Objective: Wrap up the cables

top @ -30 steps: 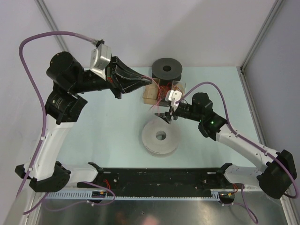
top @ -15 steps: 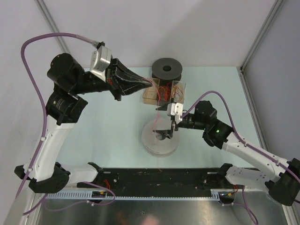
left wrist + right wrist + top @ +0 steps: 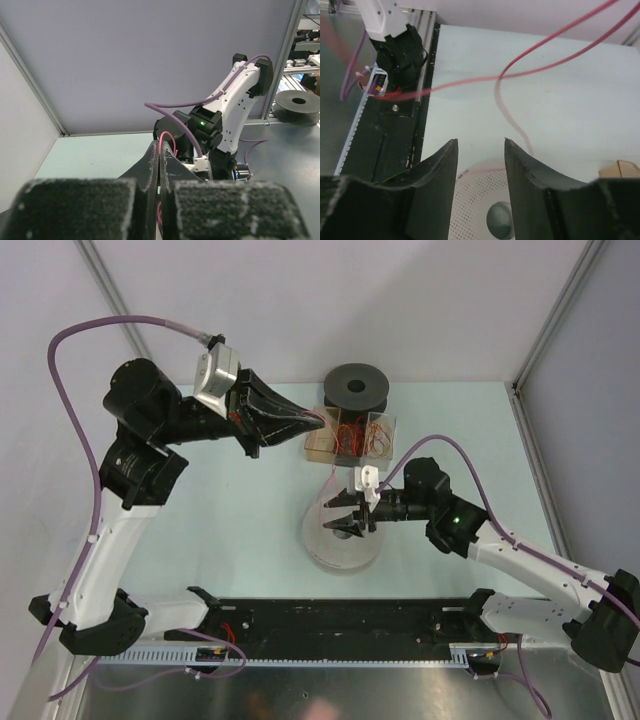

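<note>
— Where is the cable (image 3: 165, 133)?
— The left wrist view shows it best. A pink loop pokes out between the tips of the left gripper (image 3: 159, 147), whose fingers are pressed together on it. From above, that gripper sits at upper centre, its tip at the clear box (image 3: 380, 430) of red wire just below the black reel (image 3: 357, 388).
— And the right gripper (image 3: 343, 519)?
— It's in the centre of the overhead view, above the white reel (image 3: 325, 552). Its own camera shows the fingers standing apart with nothing between them. Beyond them the cable crosses the pale table (image 3: 580, 115) from upper right to left.
— Does the cable touch that reel?
— Can't tell; it blurs there.
</note>
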### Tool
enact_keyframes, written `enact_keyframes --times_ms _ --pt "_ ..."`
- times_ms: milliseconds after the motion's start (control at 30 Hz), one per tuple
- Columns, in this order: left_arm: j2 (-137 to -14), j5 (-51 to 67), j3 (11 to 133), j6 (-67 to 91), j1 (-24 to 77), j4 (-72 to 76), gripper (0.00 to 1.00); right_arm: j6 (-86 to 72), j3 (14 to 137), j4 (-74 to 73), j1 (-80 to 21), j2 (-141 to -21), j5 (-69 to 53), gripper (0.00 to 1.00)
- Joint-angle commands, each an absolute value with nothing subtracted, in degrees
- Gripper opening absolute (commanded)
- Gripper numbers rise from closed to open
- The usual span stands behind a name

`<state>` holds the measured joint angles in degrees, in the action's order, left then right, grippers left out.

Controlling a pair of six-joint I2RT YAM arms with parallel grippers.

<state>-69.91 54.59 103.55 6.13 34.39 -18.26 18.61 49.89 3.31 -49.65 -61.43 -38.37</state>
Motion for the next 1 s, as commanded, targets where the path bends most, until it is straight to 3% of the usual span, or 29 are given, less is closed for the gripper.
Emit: enact_keyframes --times_ms 0,67,167,300,567,667,933,967 --pt "-67.4 53.0 102.1 6.0 34.9 -16.6 0.00 16.5 50.0 0.8 -47.6 -60.8 -40.9 0.56" --pt "-67.4 53.0 102.0 6.0 34.9 -16.5 0.00 16.4 49.9 -0.6 -47.6 -60.5 -41.6 0.77" --pt "-67.7 53.2 102.4 6.1 34.9 -16.2 0.00 16.8 49.4 -1.1 -48.0 -60.2 -40.9 0.95" --pt "-67.9 53.6 102.4 6.4 34.9 -15.8 0.00 15.0 48.7 5.8 -47.7 -61.0 -35.8 0.99" --pt "-68.0 54.6 102.1 7.0 34.9 -15.3 0.00 14.4 46.7 12.9 -47.0 -60.9 -31.0 0.97" --pt "-68.4 55.0 102.1 7.6 34.9 -14.7 0.00 13.3 46.5 15.1 -48.1 -62.6 -32.3 0.84" --pt "-66.6 52.8 100.1 7.4 34.5 -14.2 0.00 13.7 45.5 13.5 -48.0 -62.2 -33.2 0.09" --pt "-66.2 52.5 99.5 7.4 34.3 -14.2 0.00 13.8 45.4 12.8 -47.1 -61.9 -32.7 0.05"
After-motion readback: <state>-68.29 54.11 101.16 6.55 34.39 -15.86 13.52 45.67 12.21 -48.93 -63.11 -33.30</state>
